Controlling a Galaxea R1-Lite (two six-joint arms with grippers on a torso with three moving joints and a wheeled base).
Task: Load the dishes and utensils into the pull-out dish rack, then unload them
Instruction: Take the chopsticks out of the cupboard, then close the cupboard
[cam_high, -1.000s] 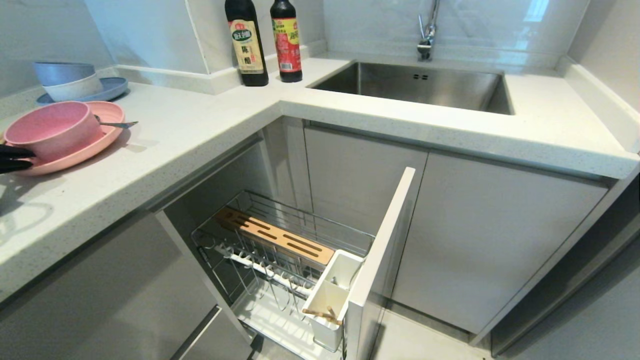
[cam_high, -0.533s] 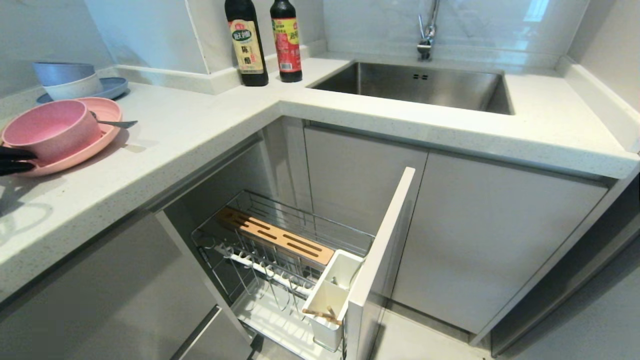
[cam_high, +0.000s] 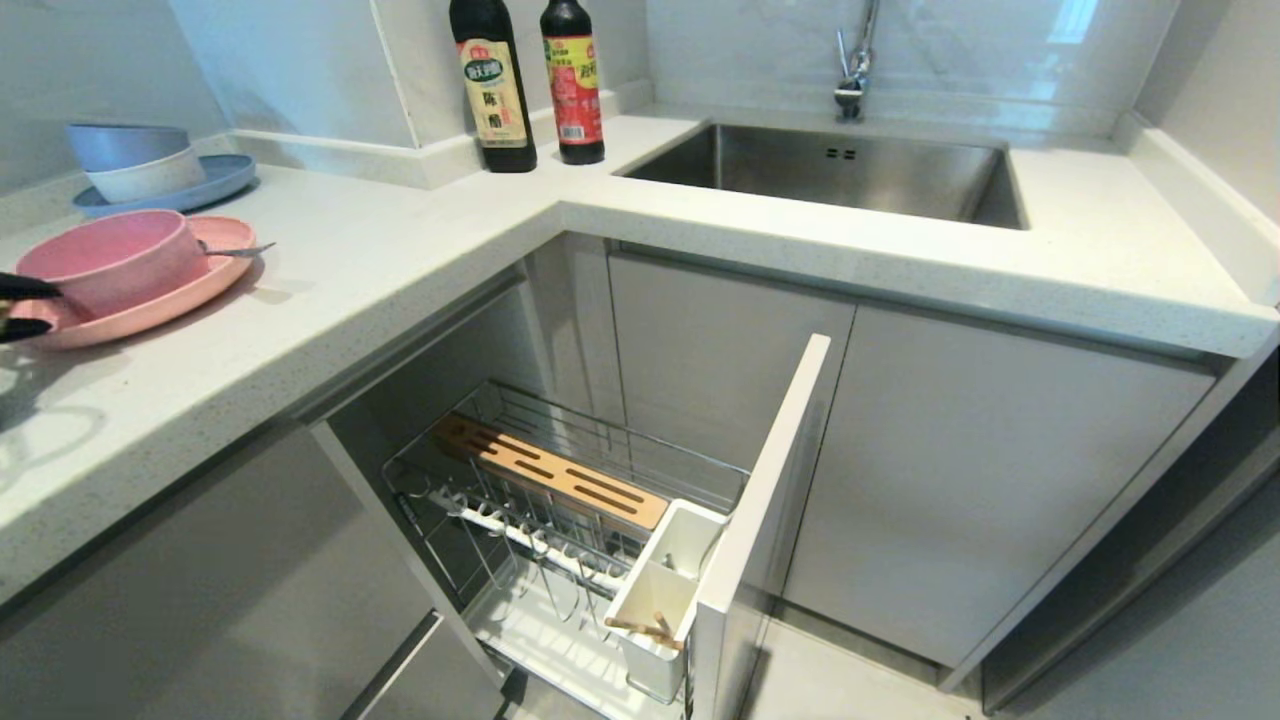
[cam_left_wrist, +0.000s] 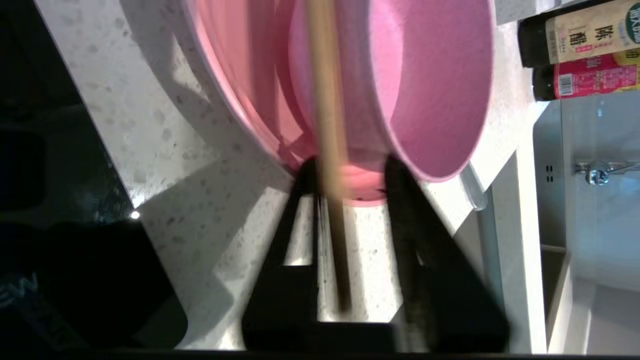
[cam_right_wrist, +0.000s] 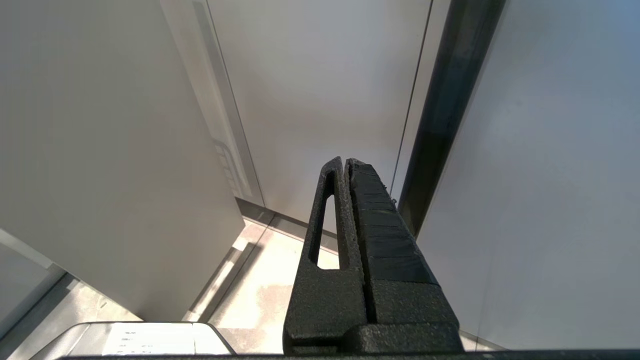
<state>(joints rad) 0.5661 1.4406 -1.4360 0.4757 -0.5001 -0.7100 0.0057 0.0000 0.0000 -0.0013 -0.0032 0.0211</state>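
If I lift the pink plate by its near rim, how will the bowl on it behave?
The pink bowl sits loose on the pink plate, so it will probably slide once the plate tilts. Both look matte and thin-walled, likely light and stiff. The spoon on the rim may slip off.

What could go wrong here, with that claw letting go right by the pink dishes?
The left gripper stands open at the pink plate rim with a chopstick loose between its fingers; the stick might roll across the counter. The pink bowl sits on the plate, so a nudge could shift both. The spoon rests at the plate's far edge and could slide off.
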